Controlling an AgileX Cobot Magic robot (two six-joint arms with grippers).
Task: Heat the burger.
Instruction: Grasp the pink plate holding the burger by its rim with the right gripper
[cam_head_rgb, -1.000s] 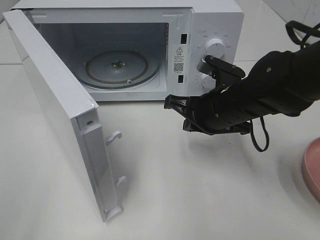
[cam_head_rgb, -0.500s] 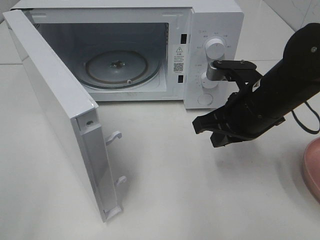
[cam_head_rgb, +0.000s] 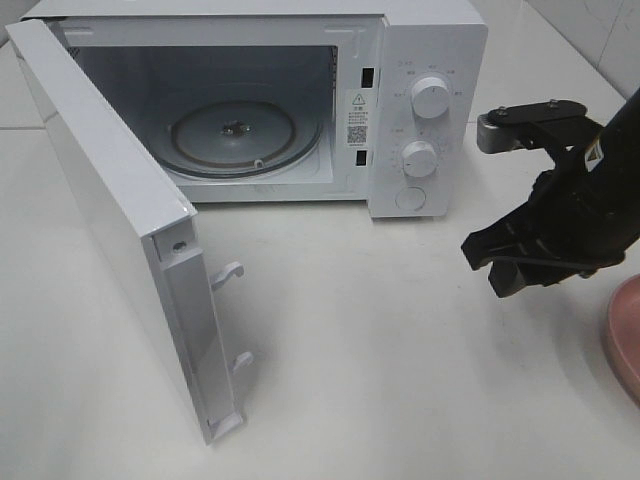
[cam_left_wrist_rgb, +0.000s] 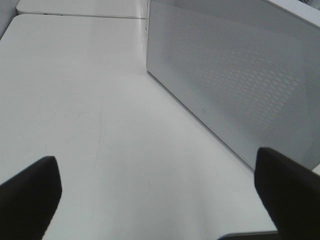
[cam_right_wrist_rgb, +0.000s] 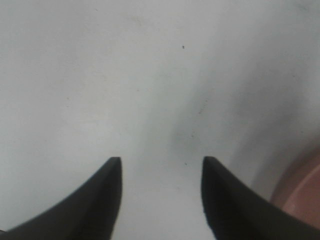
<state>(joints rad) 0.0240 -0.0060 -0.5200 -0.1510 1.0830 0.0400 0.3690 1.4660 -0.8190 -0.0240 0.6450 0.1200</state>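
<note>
The burger is out of view in every frame. The white microwave (cam_head_rgb: 430, 60) stands at the back with its door (cam_head_rgb: 110, 210) swung wide open; the glass turntable (cam_head_rgb: 235, 135) inside is bare. My right gripper (cam_head_rgb: 490, 265) hovers over the table to the right of the microwave's knobs, close to the pink plate (cam_head_rgb: 625, 335). In the right wrist view its fingers (cam_right_wrist_rgb: 161, 165) stand apart with nothing between them, and the plate's edge (cam_right_wrist_rgb: 300, 190) shows beside them. My left gripper (cam_left_wrist_rgb: 160, 200) is wide open above bare table beside a white perforated panel (cam_left_wrist_rgb: 235, 85).
The open door juts toward the front left of the table. Two control knobs (cam_head_rgb: 430, 97) sit on the microwave's right panel. The plate is cut off by the right edge of the high view.
My right arm has swung rightward from in front of the microwave toward the pink plate. Its jaws, shut a second ago, have come apart. The left gripper has not moved.
</note>
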